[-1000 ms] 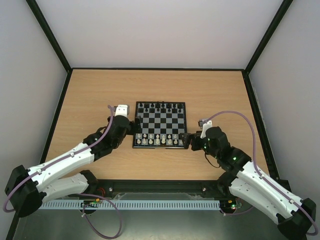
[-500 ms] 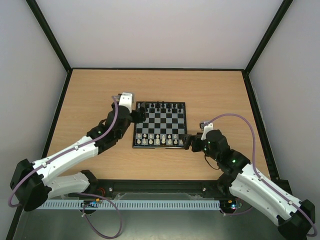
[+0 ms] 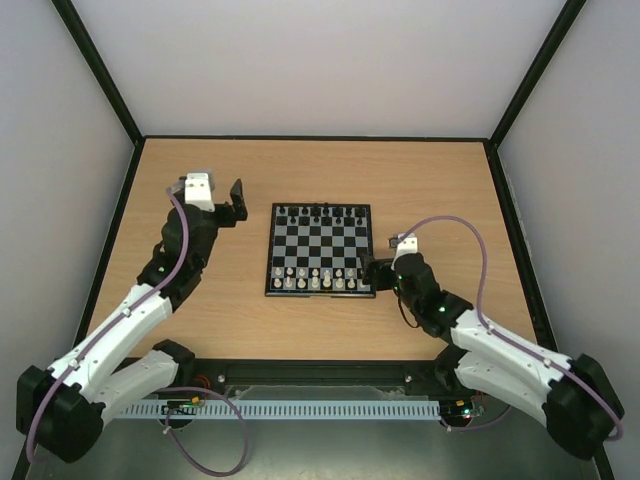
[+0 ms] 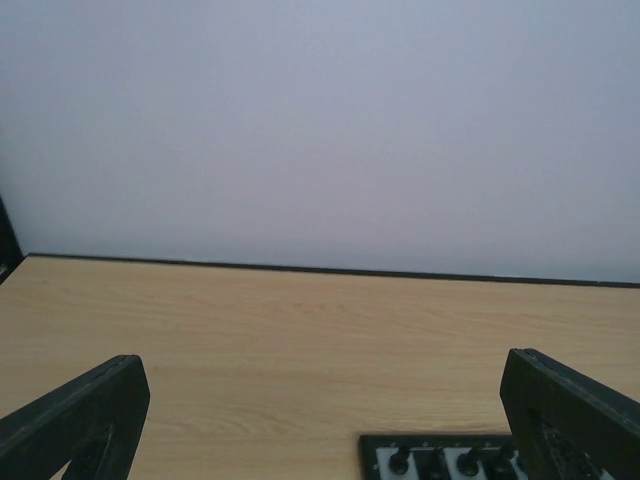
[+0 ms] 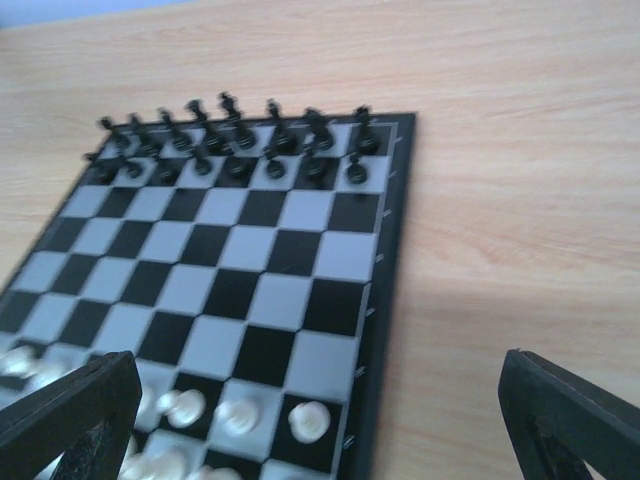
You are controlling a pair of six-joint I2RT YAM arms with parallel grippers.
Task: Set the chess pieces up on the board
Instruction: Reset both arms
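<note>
Between the wide-spread, empty fingers of my left gripper point(image 4: 322, 400) only a corner of the board point(image 3: 321, 250) shows, cut off at the frame's bottom. My right gripper point(image 5: 318, 415), likewise wide open and empty, sits by the board's near right corner, where the white chess pieces point(image 5: 305, 420) blur and hide behind one finger. Since a second ago the left gripper has swung away from the board's left edge toward the far left of the table point(image 3: 440, 190), the right barely shifting.
</note>
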